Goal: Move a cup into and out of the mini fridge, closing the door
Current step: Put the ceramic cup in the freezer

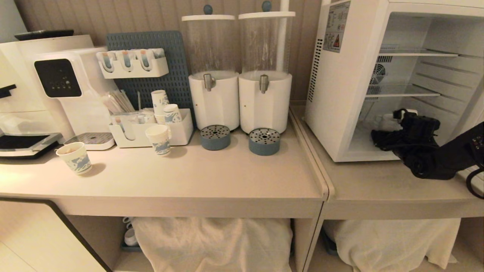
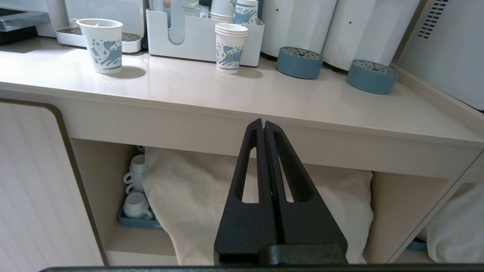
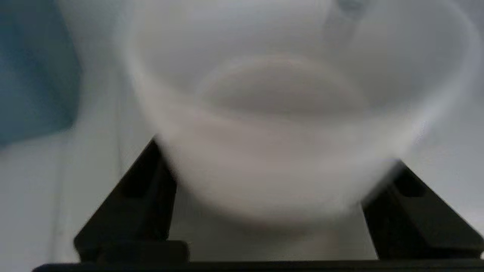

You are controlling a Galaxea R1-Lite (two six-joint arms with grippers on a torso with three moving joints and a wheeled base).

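Fridge [image 1: 340, 94] open, door not seen. Cup [image 3: 287, 113] on fridge floor near front edge. Right tool [image 3: 264, 211] spread wide around cup, grip unclear. Left tool [image 2: 264, 130] pressed together, parked. Left: take cup out, shut door

The right arm is stretched forward, and its right gripper [image 3: 278, 211] is held with the fingers [image 3: 140, 196] spread wide, one on each side of a blurred white rounded form. The left gripper [image 2: 263, 126] is parked low, fingers pressed together.
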